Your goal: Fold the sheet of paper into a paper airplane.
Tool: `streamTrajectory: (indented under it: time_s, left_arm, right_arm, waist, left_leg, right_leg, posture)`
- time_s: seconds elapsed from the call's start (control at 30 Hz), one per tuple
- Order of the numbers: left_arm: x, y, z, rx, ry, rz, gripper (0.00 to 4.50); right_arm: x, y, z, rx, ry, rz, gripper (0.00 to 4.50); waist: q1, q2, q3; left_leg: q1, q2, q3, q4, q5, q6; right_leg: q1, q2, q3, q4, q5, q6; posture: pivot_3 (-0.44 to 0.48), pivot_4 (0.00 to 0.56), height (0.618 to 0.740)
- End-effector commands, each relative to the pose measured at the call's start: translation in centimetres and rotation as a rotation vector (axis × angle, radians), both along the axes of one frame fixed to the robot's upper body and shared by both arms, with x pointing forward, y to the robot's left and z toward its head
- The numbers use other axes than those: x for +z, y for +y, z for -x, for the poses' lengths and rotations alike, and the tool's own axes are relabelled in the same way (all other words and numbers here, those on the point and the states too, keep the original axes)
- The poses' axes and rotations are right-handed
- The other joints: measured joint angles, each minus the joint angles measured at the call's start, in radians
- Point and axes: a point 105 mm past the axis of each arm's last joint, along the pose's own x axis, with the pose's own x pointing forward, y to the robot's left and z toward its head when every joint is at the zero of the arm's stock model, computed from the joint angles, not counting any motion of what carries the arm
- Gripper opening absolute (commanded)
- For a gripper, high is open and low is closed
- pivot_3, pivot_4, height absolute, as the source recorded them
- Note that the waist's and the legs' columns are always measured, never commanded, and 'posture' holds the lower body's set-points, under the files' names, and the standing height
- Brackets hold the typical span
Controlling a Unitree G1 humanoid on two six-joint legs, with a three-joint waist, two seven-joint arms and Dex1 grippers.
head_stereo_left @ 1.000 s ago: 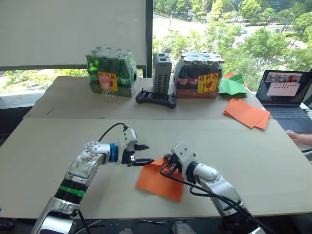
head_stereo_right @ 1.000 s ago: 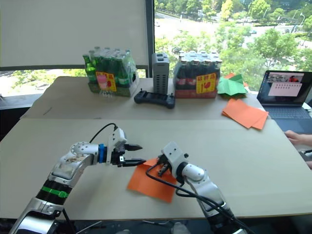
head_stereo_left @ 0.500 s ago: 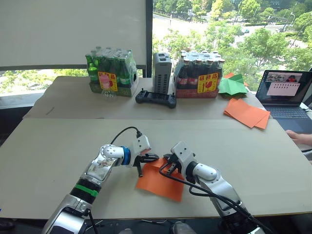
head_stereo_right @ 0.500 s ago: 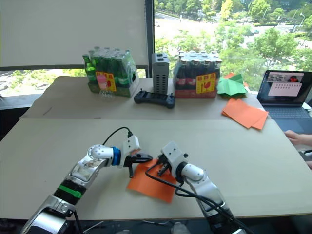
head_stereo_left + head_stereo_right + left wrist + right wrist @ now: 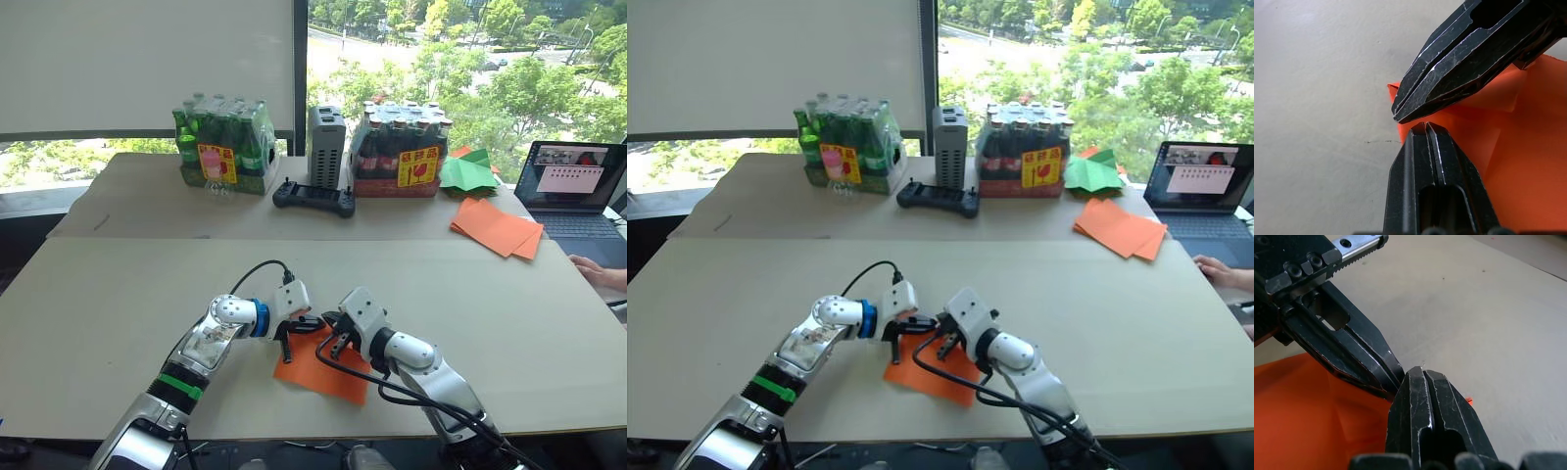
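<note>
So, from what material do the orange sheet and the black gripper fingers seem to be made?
The sheet of paper looks like thin matte paper: it lies flat and shows sharp creases and a folded-over corner. The fingers of the right gripper and the left gripper look like hard black-coated metal or plastic; pale scuffs along their edges suggest worn paint.

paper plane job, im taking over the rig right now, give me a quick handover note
Left gripper: shut, tips at the far left corner of the sheet of paper.
Right gripper: shut, tips meeting the left gripper's at that same corner.
Whether either actually pinches the paper cannot be told.
The sheet lies near the front edge of the table, a small fold raised at that corner, otherwise mostly flat.
Done: at most one corner fold begun.
Left: nearly all folds; no airplane shape yet.
Spare orange sheets and green paper shapes sit far right.
</note>
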Motion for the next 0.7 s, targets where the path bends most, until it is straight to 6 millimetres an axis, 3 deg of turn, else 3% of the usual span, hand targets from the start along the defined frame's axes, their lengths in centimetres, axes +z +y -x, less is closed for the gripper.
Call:
streamTrajectory:
  time_s: [0.03,0.2,0.5,0.7]
  left_arm:
    - [0.1,-0.1,-0.3,-0.005,-0.008,-0.015,0.02]
    - [0.7,-0.2,-0.6,-0.020,-0.024,-0.019,0.02]
    - [0.6,-0.2,-0.8,-0.028,-0.018,-0.027,0.02]
    - [0.8,-0.7,-1.1,-0.024,-0.019,-0.021,0.02]
  right_arm:
    - [-0.6,-0.5,-0.1,-0.020,0.004,0.049,0.00]
    - [-1.7,-1.5,-0.6,-0.080,0.052,0.075,0.00]
    - [-1.0,-1.8,-1.4,-0.122,0.028,0.043,0.00]
    - [-2.1,-2.0,-1.0,-0.114,0.065,0.080,0.00]
  waist:
    - [0.000,0.000,0.000]
    - [0.000,0.000,0.000]
    - [-0.001,0.000,0.000]
    - [0.000,0.000,0.000]
  left_leg:
    - [0.000,0.000,0.000,0.000,0.000,0.000]
    - [0.002,0.000,0.000,0.000,0.000,0.000]
    - [0.002,0.000,0.000,0.000,0.000,0.000]
    - [0.002,0.000,0.000,0.000,0.000,0.000]
  right_leg:
    - [0.000,0.000,0.000,0.000,0.000,0.000]
    - [0.002,0.000,0.000,0.000,0.000,0.000]
    - [0.002,0.000,0.000,0.001,0.000,0.000]
    - [0.002,0.000,0.000,0.000,0.000,0.000]
  posture:
    - [0.000,0.150,0.733]
    - [0.000,0.150,0.733]
    - [0.000,0.150,0.733]
    - [0.000,0.150,0.733]
